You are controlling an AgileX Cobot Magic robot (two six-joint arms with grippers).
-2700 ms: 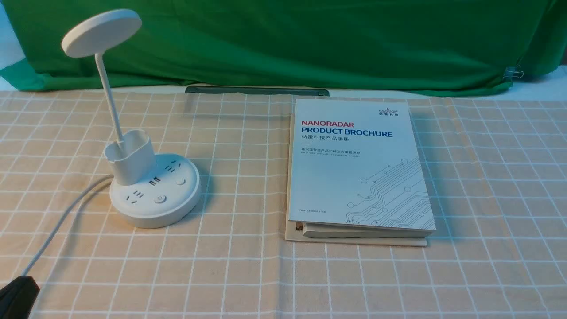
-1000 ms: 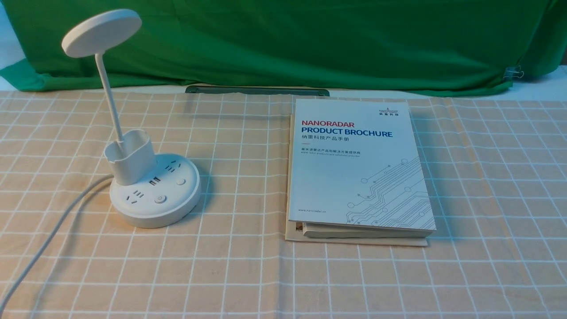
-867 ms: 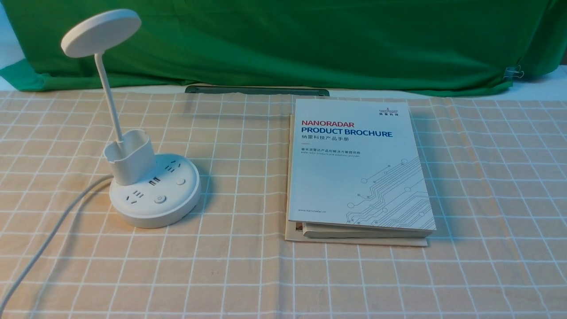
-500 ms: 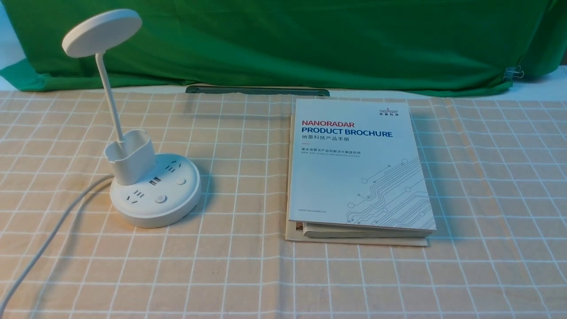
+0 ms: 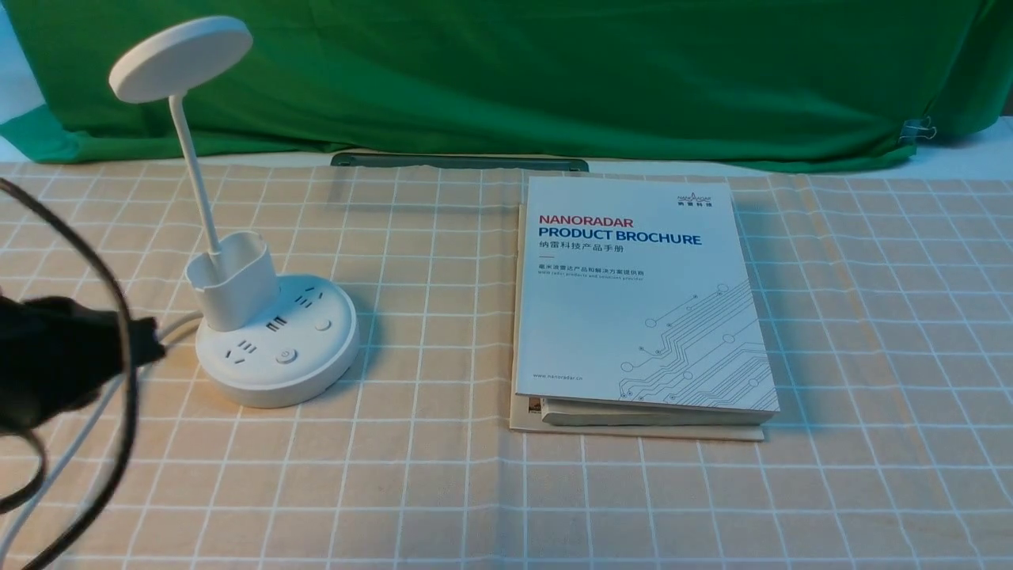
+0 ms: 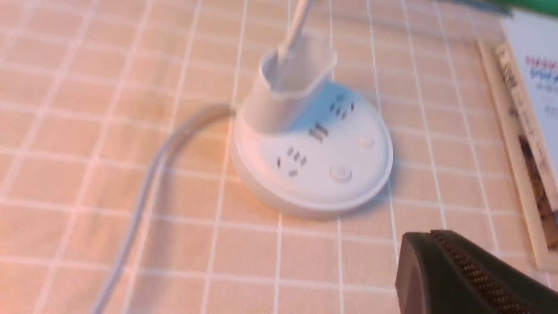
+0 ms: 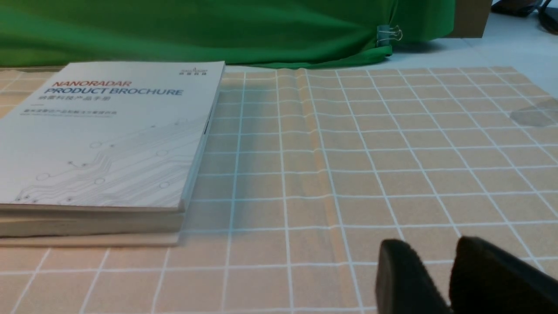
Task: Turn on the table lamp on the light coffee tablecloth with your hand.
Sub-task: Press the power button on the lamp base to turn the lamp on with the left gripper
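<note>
The table lamp [image 5: 273, 364] stands upright on the light coffee tablecloth [image 5: 443, 475], neck leaning left. The blurred hand [image 5: 152, 348], grip unreadable, hovers just beside it; open cloth reaches the brochure [image 5: 633, 301].

One table lamp [image 5: 269, 348] is counted at the left of the front view, with one white cord [image 6: 150, 170] and two round buttons [image 5: 286, 356] on its base. The socket groups there appear to number three, though the slots are small. One light coffee tablecloth [image 5: 443, 491], one brochure [image 5: 633, 301] at centre right, one green backdrop cloth [image 5: 554, 71] and one binder clip [image 5: 918, 131] at upper right are seen. One black arm [image 5: 55, 364] is counted at the left edge, and two fingers [image 7: 405, 279] of the right gripper [image 7: 452, 261] in its wrist view
</note>
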